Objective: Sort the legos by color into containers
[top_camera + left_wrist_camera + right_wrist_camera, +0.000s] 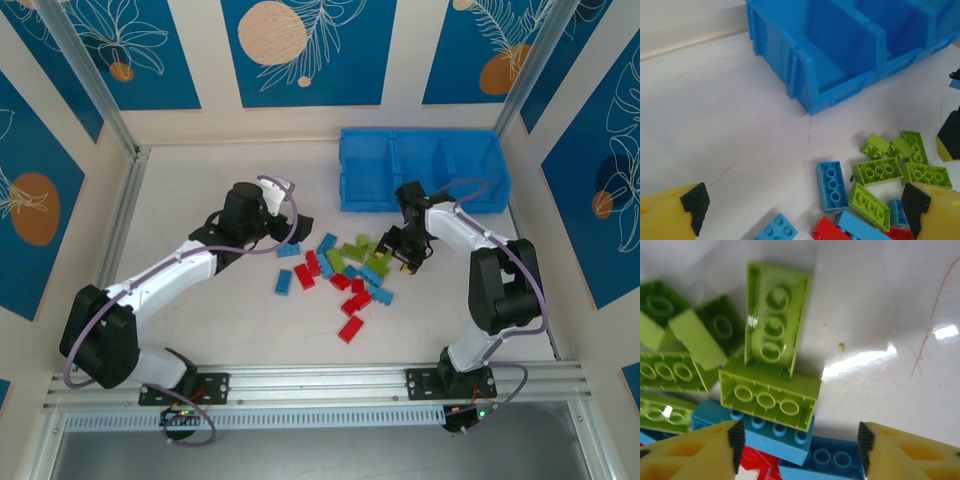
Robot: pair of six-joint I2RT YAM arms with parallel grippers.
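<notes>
Legos (345, 275) sit in a loose pile mid-surface (250, 340), red, light blue and lime mixed. Reds are mostly on the 6 o'clock side, limes toward 1 o'clock. The blue three-compartment tray (420, 135) is at 1 o'clock from the pile, well apart, against the far wall. Most of the bricks in view lie on the surface.

Left gripper (805, 205) is at 9-10 o'clock of the pile, jaws wide, holding nothing, with bricks just ahead of its fingers.

Right gripper (801, 440) is low over the pile's 2-3 o'clock edge, jaws partway apart. They straddle a lime brick (767, 397) lying on a light blue brick (765, 432). No pad contact is visible and nothing is lifted.
</notes>
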